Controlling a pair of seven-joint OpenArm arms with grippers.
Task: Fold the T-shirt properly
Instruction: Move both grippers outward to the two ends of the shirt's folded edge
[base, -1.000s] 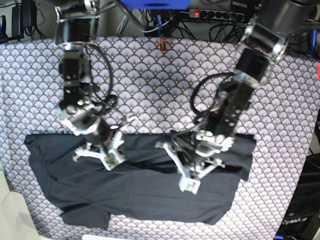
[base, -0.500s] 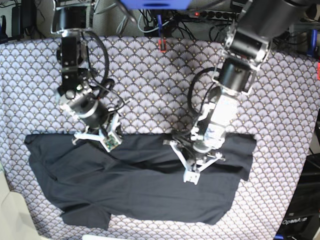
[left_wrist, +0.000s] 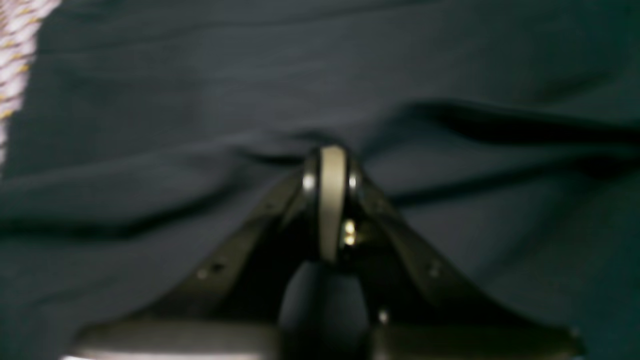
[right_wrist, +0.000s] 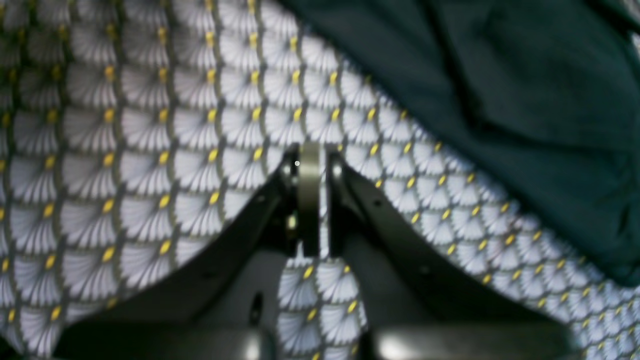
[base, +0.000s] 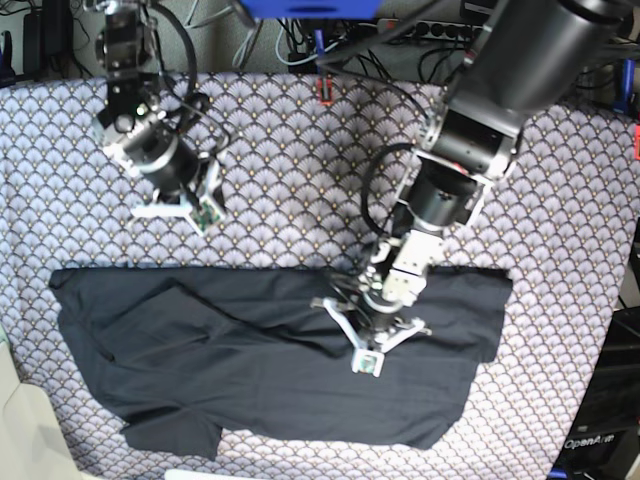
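The black T-shirt (base: 260, 370) lies spread and creased across the near half of the table. My left gripper (base: 366, 362) is shut and points down at the shirt's middle-right. In the left wrist view its tips (left_wrist: 332, 155) meet the dark cloth (left_wrist: 200, 100), and wrinkles run toward them; I cannot tell whether any fabric is pinched. My right gripper (base: 205, 215) is shut and holds nothing. It hovers over bare tablecloth, behind the shirt's back left edge. The right wrist view shows that gripper (right_wrist: 310, 150) above the fan pattern, with the shirt (right_wrist: 525, 100) at the upper right.
The purple-grey fan-patterned tablecloth (base: 300, 170) covers the table. Cables, a power strip (base: 430, 28) and a red clip (base: 324, 90) line the back edge. A beige box corner (base: 20, 430) sits at the near left, and black equipment (base: 600, 420) at the near right.
My right arm has moved off the shirt's back edge and drawn away toward the back left. The left gripper has shifted slightly left over the shirt. Both stayed shut.
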